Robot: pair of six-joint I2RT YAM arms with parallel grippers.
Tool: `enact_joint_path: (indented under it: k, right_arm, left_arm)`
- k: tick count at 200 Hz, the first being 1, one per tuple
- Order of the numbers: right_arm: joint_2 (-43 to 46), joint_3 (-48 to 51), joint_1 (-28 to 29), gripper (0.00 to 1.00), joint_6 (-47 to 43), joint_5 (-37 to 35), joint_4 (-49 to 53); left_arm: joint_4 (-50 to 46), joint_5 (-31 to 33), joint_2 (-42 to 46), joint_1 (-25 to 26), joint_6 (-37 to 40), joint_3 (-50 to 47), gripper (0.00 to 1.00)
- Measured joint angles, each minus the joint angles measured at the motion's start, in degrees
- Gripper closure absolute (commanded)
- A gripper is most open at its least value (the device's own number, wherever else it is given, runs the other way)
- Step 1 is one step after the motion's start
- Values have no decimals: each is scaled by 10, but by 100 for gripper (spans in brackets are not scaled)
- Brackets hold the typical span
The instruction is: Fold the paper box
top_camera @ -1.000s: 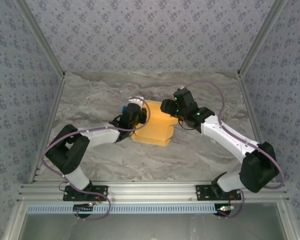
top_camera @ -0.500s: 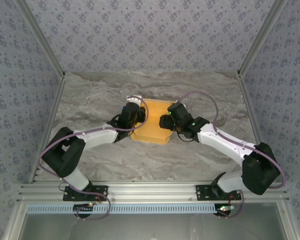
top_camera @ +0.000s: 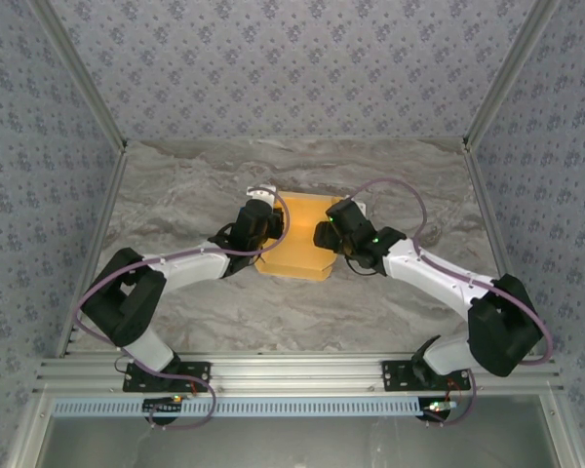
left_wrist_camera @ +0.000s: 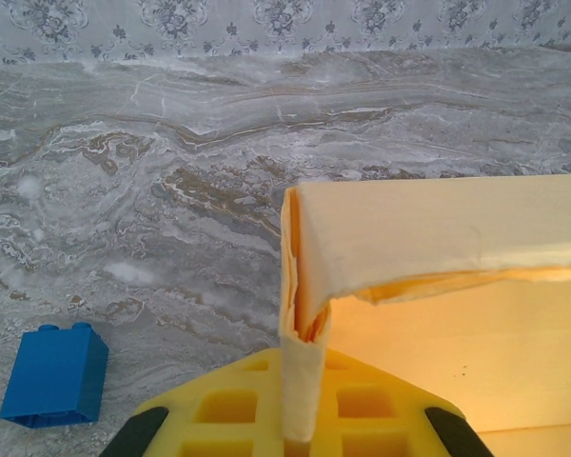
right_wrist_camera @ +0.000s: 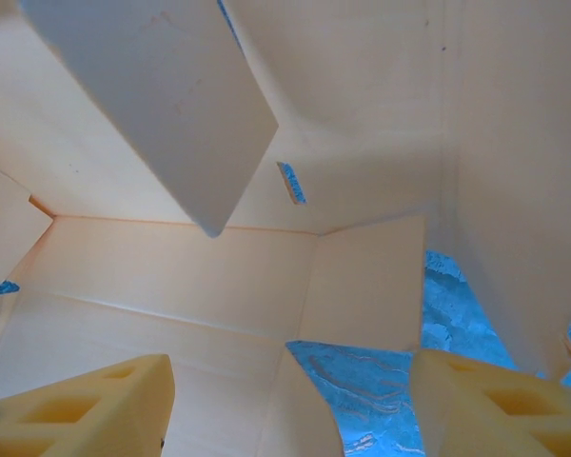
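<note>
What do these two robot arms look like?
The left arm and right arm have white links and chunky black joints, with a purple cable looping along each. Small green lights glow near the right wrist. The fingers are yellow, gridded plastic.

**Top view.** The sides of the paper box [top_camera: 302,255] that face the left and right edges of the table [top_camera: 175,195] are covered by the left gripper [top_camera: 258,224] and the right gripper [top_camera: 330,232]. Their fingertips are too small to make out.

**Left wrist view.** The right and bottom picture edges cut the card, and the bottom edge crops the yellow fingers [left_wrist_camera: 219,414].

**Right wrist view.** The card runs off every edge, so its full outline cannot be told. Both fingers [right_wrist_camera: 76,405] are cut at the bottom.
</note>
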State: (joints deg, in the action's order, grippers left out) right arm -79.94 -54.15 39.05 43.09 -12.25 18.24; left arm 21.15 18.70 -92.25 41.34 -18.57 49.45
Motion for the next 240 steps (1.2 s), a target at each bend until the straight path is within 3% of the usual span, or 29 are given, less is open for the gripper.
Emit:
enact_joint_path:
  k: [134, 240]
  right_arm:
    - [-7, 1, -4, 39, -41, 53, -99]
    - [-42, 1, 3, 44, -60, 89, -120]
  left_arm:
    - [1, 0, 11, 0, -2, -2, 100]
    - [0, -2, 11, 0, -2, -2, 100]
